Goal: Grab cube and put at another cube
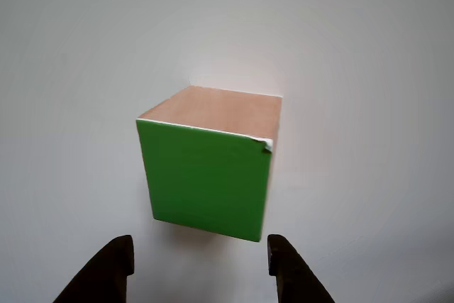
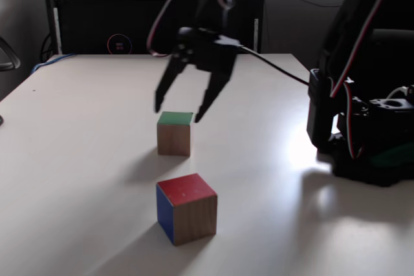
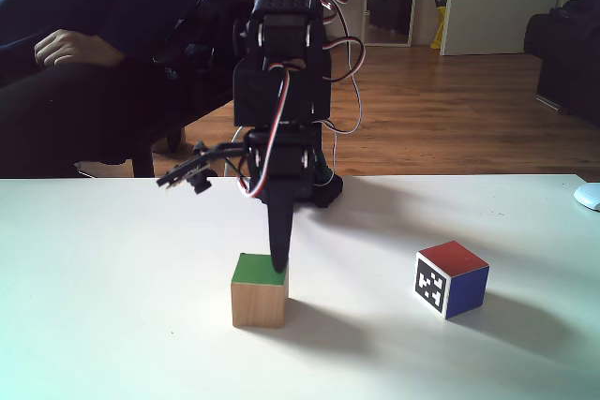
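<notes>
Two cubes on the table, one arm. Pincer (image 2: 178, 113) is spread wide with nothing held, hanging just above the wooden green-topped cube (image 2: 174, 133); fingertips line up as one over the cube's right edge in that fixed view. In the other view the same cube (image 1: 207, 175) sits just ahead of the pincer (image 1: 201, 257), centred between the two dark fingertips, not touching them. Marker cube (image 3: 451, 278), with red top, blue side and black-and-white fiducial, stands apart from the pincer, to its right in this fixed view, nearer the camera in the opposite one (image 2: 186, 208). Surface: plain white tabletop (image 3: 112, 306), matte. Room: wooden floor (image 3: 441, 119) behind, a seated person's hand (image 3: 66, 46) at upper left.
</notes>
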`<state>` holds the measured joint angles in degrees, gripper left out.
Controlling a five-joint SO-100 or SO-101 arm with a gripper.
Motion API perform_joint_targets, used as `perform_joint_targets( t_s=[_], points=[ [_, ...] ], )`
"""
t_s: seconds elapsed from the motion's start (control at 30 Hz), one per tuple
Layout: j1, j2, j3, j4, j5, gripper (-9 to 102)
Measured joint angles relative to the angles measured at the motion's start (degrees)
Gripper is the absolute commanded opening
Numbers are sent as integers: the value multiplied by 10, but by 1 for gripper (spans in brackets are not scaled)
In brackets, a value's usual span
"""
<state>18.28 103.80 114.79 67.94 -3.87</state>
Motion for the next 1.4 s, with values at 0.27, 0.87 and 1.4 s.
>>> perform_joint_targets(
  t_s=[0.27, 0.87, 1.4],
  points=[
    [4, -54, -36, 3, -12, 37],
    [59, -121, -36, -56, -8, 40],
    [48, -178, -29, -99, -3, 34]
  ],
)
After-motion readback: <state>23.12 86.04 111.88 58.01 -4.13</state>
